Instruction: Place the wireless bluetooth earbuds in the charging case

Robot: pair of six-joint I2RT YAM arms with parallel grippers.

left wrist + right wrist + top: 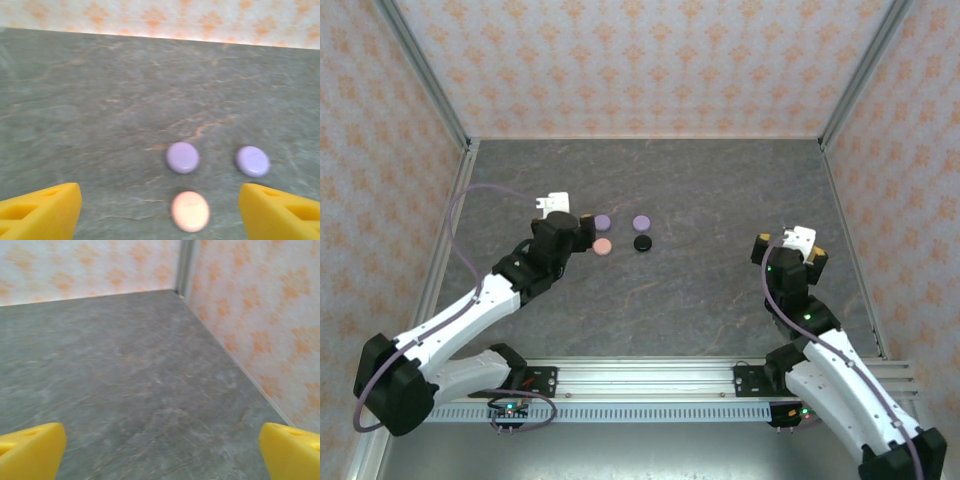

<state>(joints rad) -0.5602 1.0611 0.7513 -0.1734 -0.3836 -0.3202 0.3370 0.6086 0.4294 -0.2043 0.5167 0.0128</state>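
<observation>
Four round charging cases lie shut in a small square on the table: two lilac [602,221] [641,222] at the back, a pink one [603,245] and a black one [642,242] in front. The earbuds are out of view. My left gripper [582,232] hovers just left of this group, open and holding nothing. In the left wrist view the pink case [190,211] lies between the yellow fingers [50,210], with both lilac cases [182,157] [252,161] beyond it. My right gripper [788,250] stands open and unladen far to the right, over bare table [150,390].
Patterned walls close in the grey marbled table [700,180] on three sides. A metal rail [650,375] with both arm bases runs along the near edge. The right wall [250,315] and the back corner stand close ahead of the right gripper.
</observation>
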